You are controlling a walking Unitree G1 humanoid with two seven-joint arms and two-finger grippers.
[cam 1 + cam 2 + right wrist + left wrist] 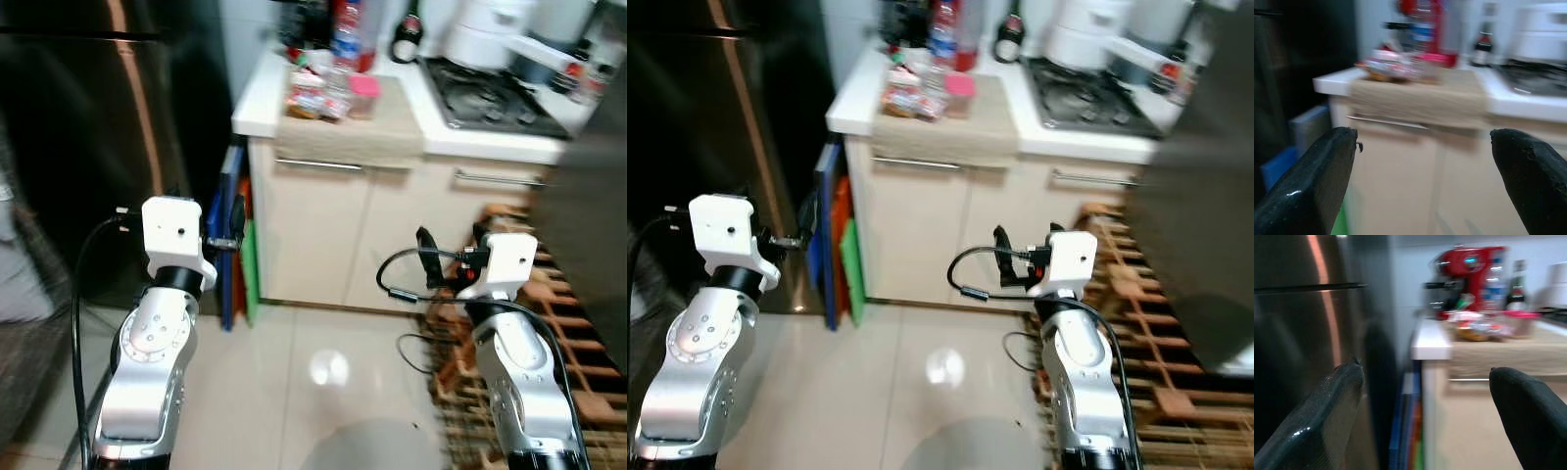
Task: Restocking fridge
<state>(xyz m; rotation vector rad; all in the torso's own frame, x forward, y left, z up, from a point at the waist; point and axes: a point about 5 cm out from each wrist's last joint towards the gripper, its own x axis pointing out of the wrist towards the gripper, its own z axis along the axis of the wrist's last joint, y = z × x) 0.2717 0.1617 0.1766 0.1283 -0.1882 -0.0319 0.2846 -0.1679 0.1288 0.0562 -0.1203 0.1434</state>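
Dark steel fridge (88, 137) at far left, doors closed; left gripper (1425, 416) raised beside it, jaws spread, empty; packaged food (318, 93) on the cloth-covered counter (348, 132) ahead; right gripper (1425, 181) held before the cabinet, jaws spread, empty; stove (495, 98) at right.

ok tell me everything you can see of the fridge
The fridge is tall and dark with a glossy, metal-looking front that carries a bright vertical streak of reflected light. A thin horizontal seam near its top divides an upper door from a lower one, and both look shut. It stands on the tiled floor at the robot's left, beside the white counter, with flat blue and green boards in the gap between. Neither gripper touches it.
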